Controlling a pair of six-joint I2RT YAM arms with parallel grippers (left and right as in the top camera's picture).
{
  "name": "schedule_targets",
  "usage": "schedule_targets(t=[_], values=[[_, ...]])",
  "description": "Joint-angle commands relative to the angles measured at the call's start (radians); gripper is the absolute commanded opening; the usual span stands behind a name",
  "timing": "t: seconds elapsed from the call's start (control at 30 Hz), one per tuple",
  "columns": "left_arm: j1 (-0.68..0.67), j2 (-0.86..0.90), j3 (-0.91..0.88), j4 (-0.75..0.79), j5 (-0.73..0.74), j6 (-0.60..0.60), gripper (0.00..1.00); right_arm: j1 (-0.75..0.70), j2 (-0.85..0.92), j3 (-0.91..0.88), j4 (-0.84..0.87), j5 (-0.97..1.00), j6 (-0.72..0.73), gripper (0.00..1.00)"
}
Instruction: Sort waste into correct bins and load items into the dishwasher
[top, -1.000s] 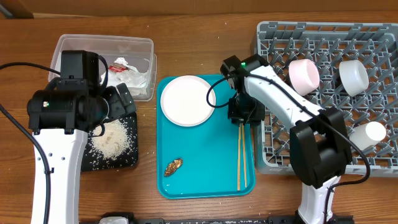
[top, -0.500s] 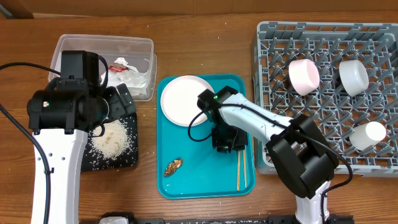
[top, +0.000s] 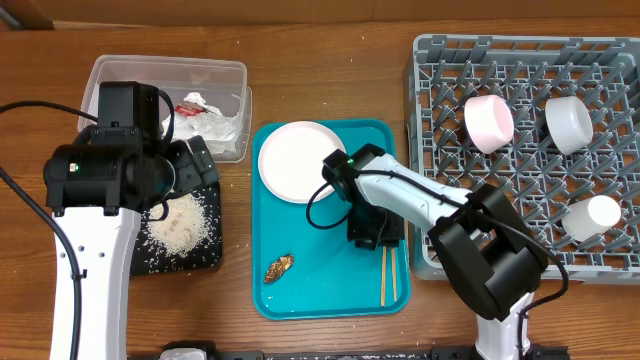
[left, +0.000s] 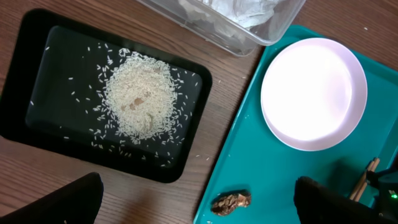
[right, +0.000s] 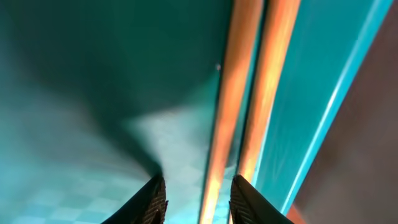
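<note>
Overhead faces straight down on whole table (top: 330, 60); left wrist, high, shares its teal tray (left: 249, 162) and white plate (left: 314, 93); right wrist hugs tray, chopsticks (right: 249, 93).

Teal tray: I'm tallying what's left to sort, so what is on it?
A white plate, a brown food scrap and two chopsticks; the right gripper covers their upper ends.

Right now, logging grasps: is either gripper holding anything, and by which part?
Nothing is held: left gripper open, empty; right gripper open, over the chopsticks, unclamped.
</note>
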Motion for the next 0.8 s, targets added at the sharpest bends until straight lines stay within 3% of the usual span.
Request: schedule_targets(t=[0.0,0.23,0.57,0.77], values=[[0.005,0.007,0.0,-0.003,0.005,0.02,0.99,-0.003,-0.022,-0.061,0.044,0.01,0.017,0.34],[0.005,0.007,0.0,-0.003,0.005,0.019,0.99,-0.003,-0.022,-0.108,0.139,-0.13,-0.078,0.23],[0.005,0.007,0.0,-0.006,0.005,0.019,0.99,-0.003,-0.022,-0.108,0.181,-0.139,-0.093,0.13],[0.005,0.007,0.0,-0.006,0.005,0.019,0.99,-0.003,-0.022,-0.108,0.225,-0.191,-0.173,0.04]])
